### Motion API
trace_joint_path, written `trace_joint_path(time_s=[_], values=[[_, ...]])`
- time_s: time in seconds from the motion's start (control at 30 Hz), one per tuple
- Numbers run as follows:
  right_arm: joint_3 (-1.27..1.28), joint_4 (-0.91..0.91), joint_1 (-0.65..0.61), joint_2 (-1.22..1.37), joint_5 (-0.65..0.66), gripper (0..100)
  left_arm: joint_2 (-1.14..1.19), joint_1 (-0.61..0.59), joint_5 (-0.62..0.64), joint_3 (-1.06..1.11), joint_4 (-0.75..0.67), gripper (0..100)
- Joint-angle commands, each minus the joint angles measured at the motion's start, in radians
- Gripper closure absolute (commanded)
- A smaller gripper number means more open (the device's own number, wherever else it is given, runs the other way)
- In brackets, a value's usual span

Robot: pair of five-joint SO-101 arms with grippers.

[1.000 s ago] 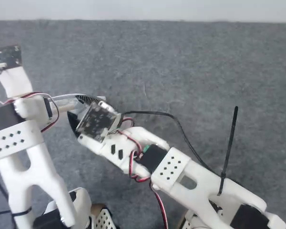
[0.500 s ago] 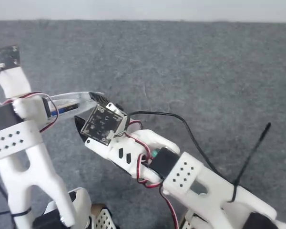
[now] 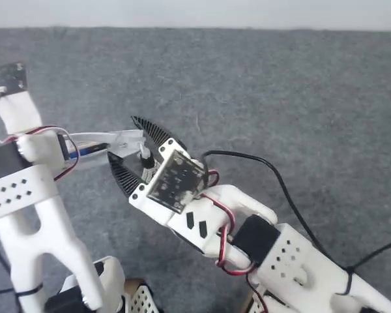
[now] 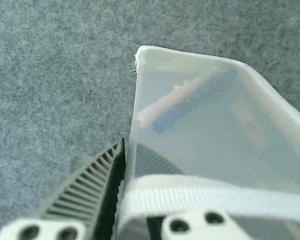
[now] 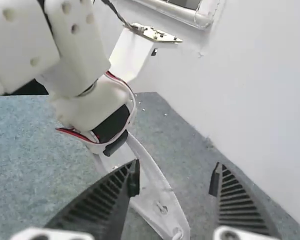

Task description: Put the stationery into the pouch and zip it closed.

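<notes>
A translucent pouch (image 4: pixel 205 130) hangs above the grey table with a pen and other stationery lying inside it. Its white zipper band (image 4: pixel 205 197) runs across close to the camera. My left gripper (image 4: pixel 127 160) is shut on the pouch's edge, one black ribbed finger (image 4: pixel 92 192) pressed against its side. In the high view the pouch (image 3: pixel 107 142) sticks out sideways from the left arm. My right gripper (image 3: pixel 122 140) is open, its black ribbed fingers (image 3: pixel 153 130) either side of the pouch's free end. In the right wrist view the open gripper (image 5: pixel 172 192) faces the left arm's wrist (image 5: pixel 97 112).
Grey carpet-like table surface (image 3: pixel 280 98) stretches bare behind and to the right of both arms. A black cable (image 3: pixel 280 189) loops over the right arm. A white wall (image 5: pixel 260 90) rises beyond the table's edge.
The right arm has drawn back toward the front right, and its gripper has spread open around the pouch's end. The left arm and the pouch have barely moved.
</notes>
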Motion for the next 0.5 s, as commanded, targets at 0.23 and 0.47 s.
trace_joint_path(time_s=[0.23,0.47], values=[[-0.031,0.088,0.097,-0.176,-0.023,92.0,-0.009,-0.006,0.015,-0.008,-0.038,99],[-0.026,0.369,0.101,-0.248,-0.025,89.7,-0.009,-0.035,0.063,-0.010,-0.054,99]])
